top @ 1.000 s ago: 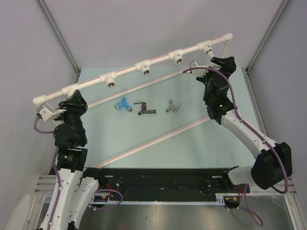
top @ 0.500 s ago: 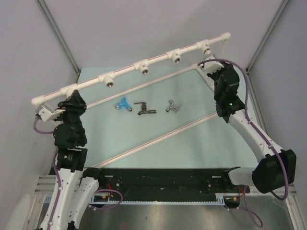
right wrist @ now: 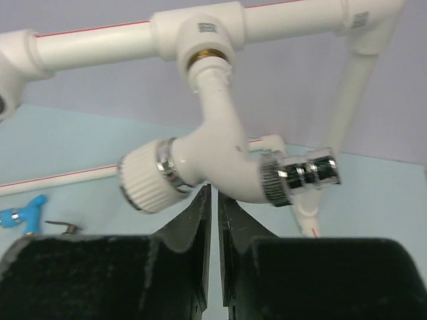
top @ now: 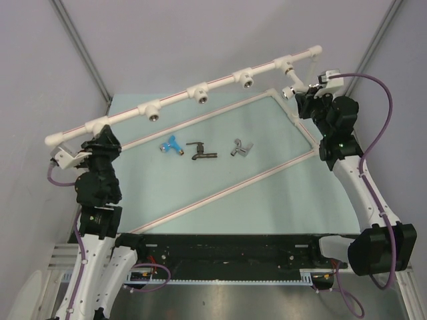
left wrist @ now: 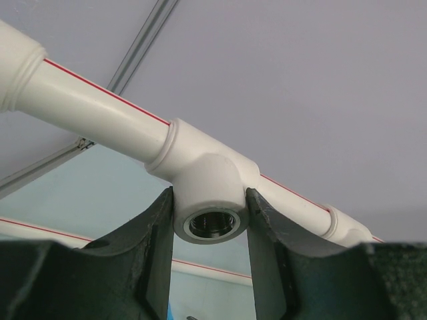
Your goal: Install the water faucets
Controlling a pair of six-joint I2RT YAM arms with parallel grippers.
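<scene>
A white faucet (right wrist: 220,150) hangs screwed into the rightmost tee fitting (right wrist: 200,30) of the white pipe rail (top: 220,81). My right gripper (right wrist: 215,192) is shut just beneath the faucet's body, with nothing between its fingers; from above, this gripper (top: 300,99) sits right beside the white faucet (top: 289,91). My left gripper (left wrist: 210,198) is shut on the leftmost tee fitting (left wrist: 210,180), one finger (left wrist: 157,253) on each side of the threaded socket. On the mat lie a blue faucet (top: 171,145), a dark faucet (top: 200,152) and a silver faucet (top: 240,148).
Three more tee fittings (top: 200,93) with bare sockets sit along the rail. Thin white pipes with red stripes (top: 220,190) cross the green mat (top: 280,200). A black tray (top: 220,250) runs along the near edge. Grey enclosure walls stand close on both sides.
My right gripper went from open to shut, and its wrist turned. The rail shifted slightly. The left arm has not moved.
</scene>
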